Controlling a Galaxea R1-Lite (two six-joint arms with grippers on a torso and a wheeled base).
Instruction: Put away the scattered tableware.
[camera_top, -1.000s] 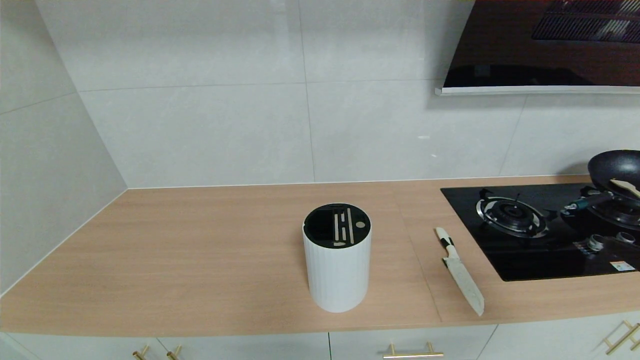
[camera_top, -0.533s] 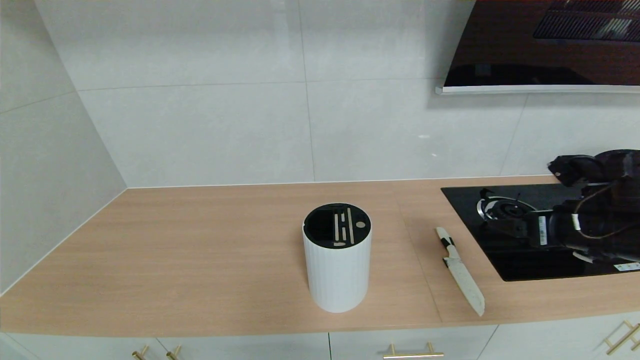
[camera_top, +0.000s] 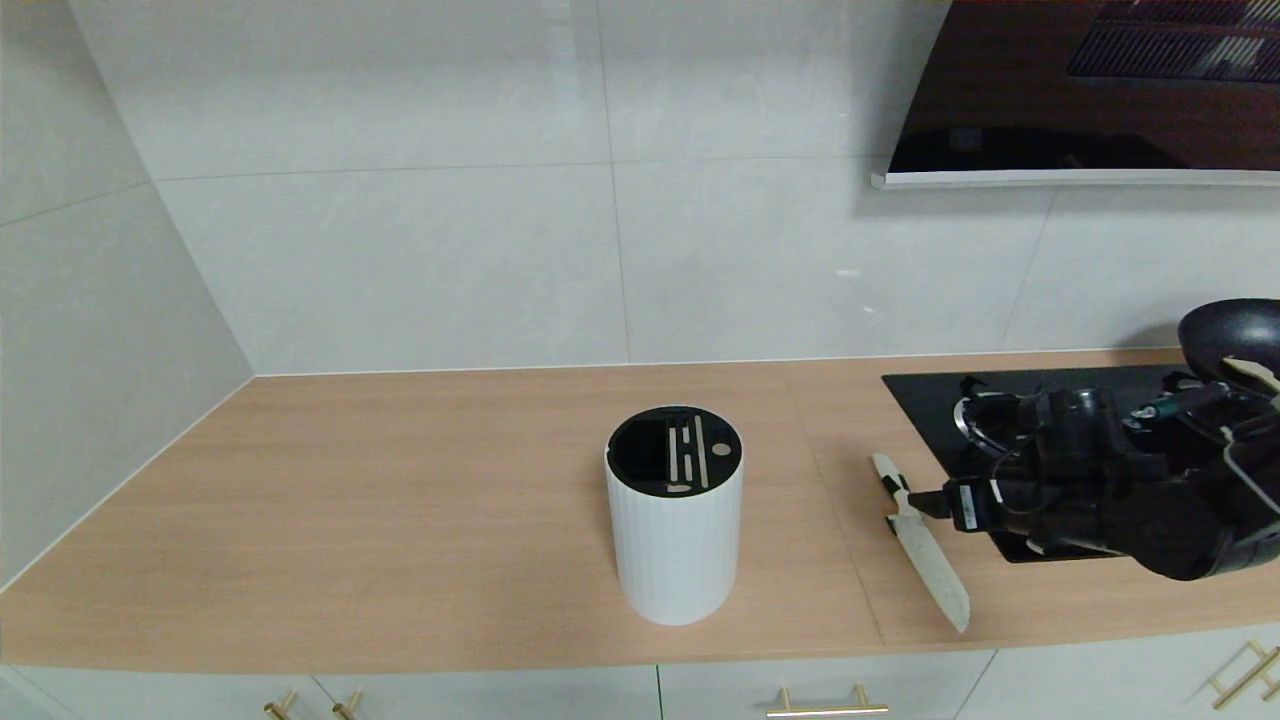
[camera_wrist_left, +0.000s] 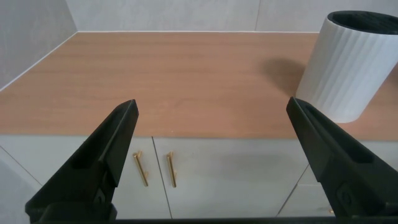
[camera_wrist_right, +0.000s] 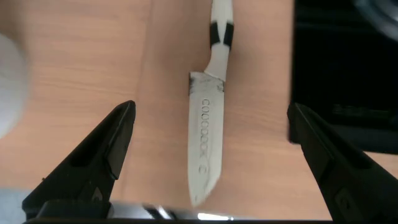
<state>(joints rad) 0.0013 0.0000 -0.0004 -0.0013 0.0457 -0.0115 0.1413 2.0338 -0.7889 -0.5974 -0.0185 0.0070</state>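
A white-bladed knife (camera_top: 920, 545) with a white and black handle lies flat on the wooden counter, its tip toward the front edge. It is just left of the stove. My right gripper (camera_top: 930, 503) hovers at the knife's handle end, pointing left. From the right wrist view the knife (camera_wrist_right: 208, 134) lies between the widely spread fingers of the right gripper (camera_wrist_right: 211, 111), untouched. A white ribbed cylindrical holder (camera_top: 675, 515) with a black slotted top stands mid-counter. My left gripper (camera_wrist_left: 211, 107) is open and empty, low in front of the counter edge, with the holder (camera_wrist_left: 348, 68) ahead of it.
A black gas stove (camera_top: 930, 395) fills the counter's right end, with a dark pan (camera_top: 1225, 335) on its far burner. A range hood (camera_top: 1080, 90) hangs above. Cabinet doors with brass handles (camera_top: 825, 708) sit below the counter. Bare counter stretches left of the holder.
My right arm has come in from the right, over the stove, and dropped leftward to the knife's handle. Knife and holder have stayed put.
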